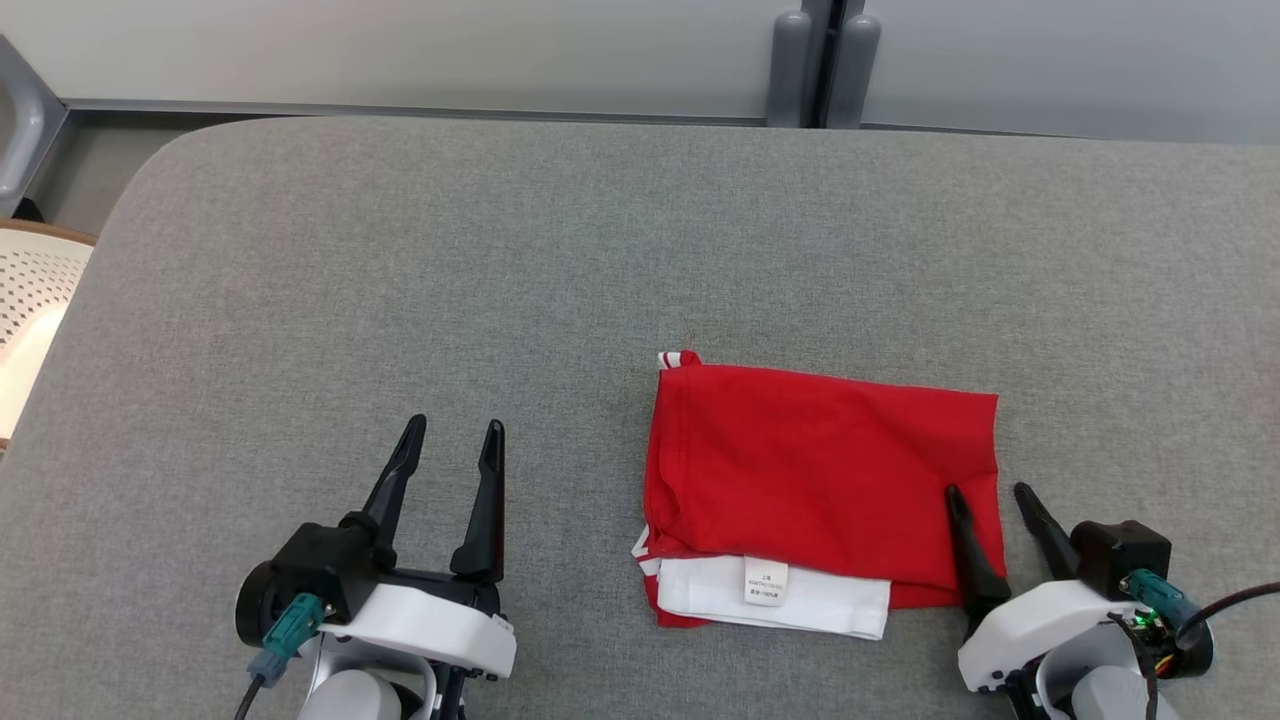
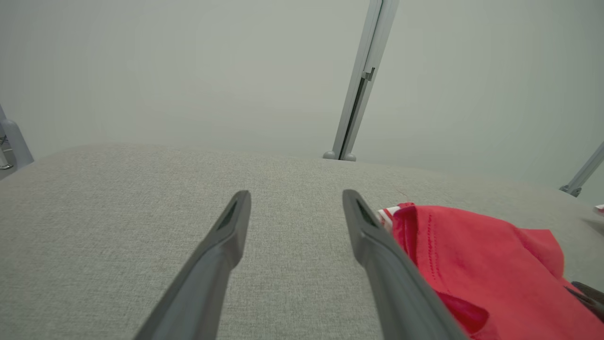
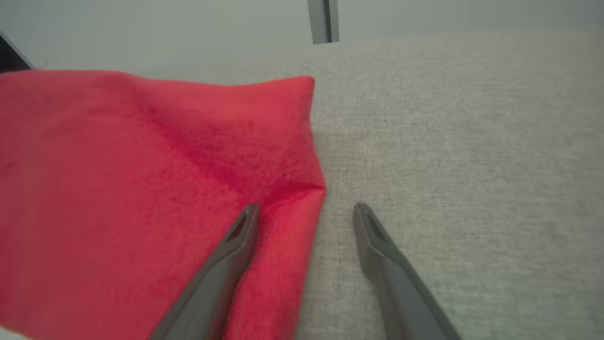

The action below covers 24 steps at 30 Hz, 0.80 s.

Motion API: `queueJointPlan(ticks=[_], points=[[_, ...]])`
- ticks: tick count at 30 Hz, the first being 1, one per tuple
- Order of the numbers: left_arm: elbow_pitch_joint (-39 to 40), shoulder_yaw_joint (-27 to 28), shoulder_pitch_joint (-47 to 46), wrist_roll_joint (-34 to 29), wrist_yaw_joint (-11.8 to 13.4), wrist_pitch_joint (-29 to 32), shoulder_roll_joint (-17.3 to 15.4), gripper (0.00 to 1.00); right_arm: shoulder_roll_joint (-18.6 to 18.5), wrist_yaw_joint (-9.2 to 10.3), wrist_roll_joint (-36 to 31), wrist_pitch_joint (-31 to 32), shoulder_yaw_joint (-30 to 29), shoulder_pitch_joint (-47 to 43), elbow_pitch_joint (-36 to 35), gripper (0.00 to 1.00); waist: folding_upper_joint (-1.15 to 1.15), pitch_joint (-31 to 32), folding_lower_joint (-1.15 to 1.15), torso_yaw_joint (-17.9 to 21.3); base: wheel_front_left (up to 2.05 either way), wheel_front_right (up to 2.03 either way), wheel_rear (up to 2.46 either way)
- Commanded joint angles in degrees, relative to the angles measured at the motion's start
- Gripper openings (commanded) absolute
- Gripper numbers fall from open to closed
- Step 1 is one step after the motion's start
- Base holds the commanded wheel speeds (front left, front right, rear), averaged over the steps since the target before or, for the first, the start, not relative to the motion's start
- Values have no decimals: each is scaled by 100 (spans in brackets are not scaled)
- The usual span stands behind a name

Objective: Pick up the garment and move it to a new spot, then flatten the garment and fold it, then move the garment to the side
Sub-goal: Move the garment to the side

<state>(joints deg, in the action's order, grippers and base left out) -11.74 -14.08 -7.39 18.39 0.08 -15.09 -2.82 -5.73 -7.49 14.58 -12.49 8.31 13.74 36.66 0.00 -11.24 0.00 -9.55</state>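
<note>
Black and long, the two fingers of the left gripper (image 1: 454, 423) stand spread wide at the near left of the grey cloth-covered table (image 1: 400, 250). They hold nothing, and the table's fabric shows in the gap between them. At the near right, the right gripper (image 1: 985, 489) is likewise spread wide and grips nothing. It straddles the right-hand edge of the garment (image 1: 820, 460): one finger is over the red cloth by the near right corner, the other over the table just beside that edge. Whether the finger over the cloth touches it I cannot tell.

The garment lies folded into a rough rectangle on the table, right of centre and toward the near side, well apart from the left gripper. Its top layer is red and mostly smooth, with a few soft creases. Along its near edge a white layer (image 1: 800, 605) sticks out from under the red. A small white label (image 1: 766, 582) lies on it, its print too small to read. Red-and-white striped trim shows at the near left corner and again at the far left corner.

Beyond the garment the grey table top runs on to its rounded far edge. Off its left side is a pale perforated basket (image 1: 35, 280). Past the far edge two grey posts (image 1: 822, 65) stand against a pale wall (image 1: 400, 50).
</note>
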Motion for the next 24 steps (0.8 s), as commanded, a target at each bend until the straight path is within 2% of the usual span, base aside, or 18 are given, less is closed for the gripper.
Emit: queueJointPlan(ticks=[1,2,3,9,15,24], points=[[-1,-1,-61,48,29,-5,-20,100,-1,-1,53,36,54,56,118,99,0,-25,0,-23,0,0,0],[-9,-2,-74,48,31,-5,-21,100,-5,-1,62,57,117,77,196,9,0,-34,0,-28,0,0,0],[-17,3,-83,48,31,-5,-20,100,-24,-1,53,49,157,101,274,0,0,-38,0,-27,0,0,0],[-45,74,-49,-34,30,-5,-20,100,-118,6,53,-131,219,256,499,0,0,32,0,102,0,0,0],[2,124,6,-34,-17,-5,-22,100,-377,5,-702,-255,148,496,445,0,0,153,0,461,0,0,0],[105,19,-100,-195,-114,-5,-20,100,-1139,5,-1331,-278,416,1083,21,0,0,4,0,1178,0,0,0]])
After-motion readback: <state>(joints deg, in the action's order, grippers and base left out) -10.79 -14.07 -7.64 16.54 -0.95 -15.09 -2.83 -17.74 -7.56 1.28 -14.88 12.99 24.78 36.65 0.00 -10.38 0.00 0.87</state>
